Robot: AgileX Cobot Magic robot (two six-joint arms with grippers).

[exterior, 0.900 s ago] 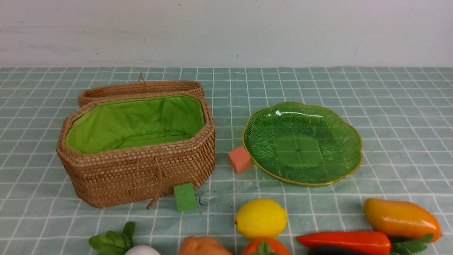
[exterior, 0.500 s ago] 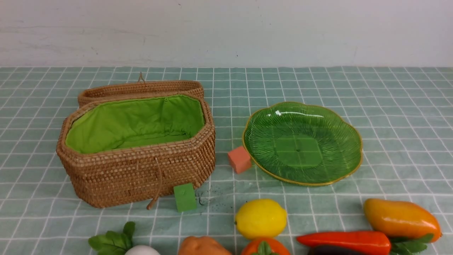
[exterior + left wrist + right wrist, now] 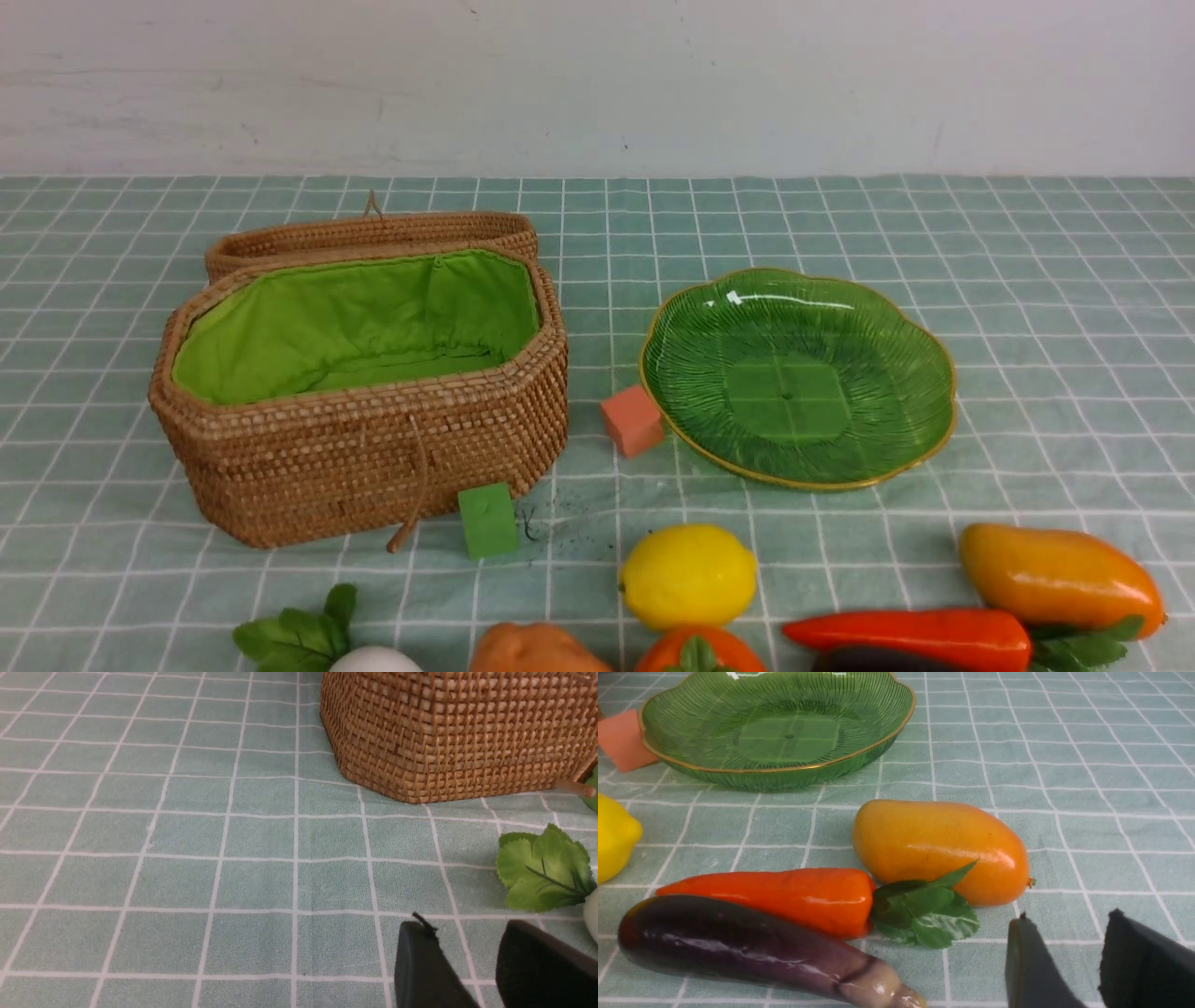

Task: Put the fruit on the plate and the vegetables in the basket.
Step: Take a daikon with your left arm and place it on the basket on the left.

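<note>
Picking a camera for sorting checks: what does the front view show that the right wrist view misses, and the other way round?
Only the front view: the basket, green cube, radish, potato and persimmon. Only the right wrist view: the right gripper, jaws apart and empty. Both: the plate, pink cube, lemon, mango, carrot and eggplant, the last barely showing at the front view's edge.

The front view looks forward and slightly downward from the robot's side, across the checked tablecloth [image 3: 1027, 280] to the white wall [image 3: 597, 84] — wide enough to take in basket [image 3: 373, 467] and plate [image 3: 794, 373]. The left wrist view sits low and close, facing the basket's woven side. The right wrist view, equally low, faces the plate past the mango [image 3: 938, 851] — all three also in the front view.
</note>
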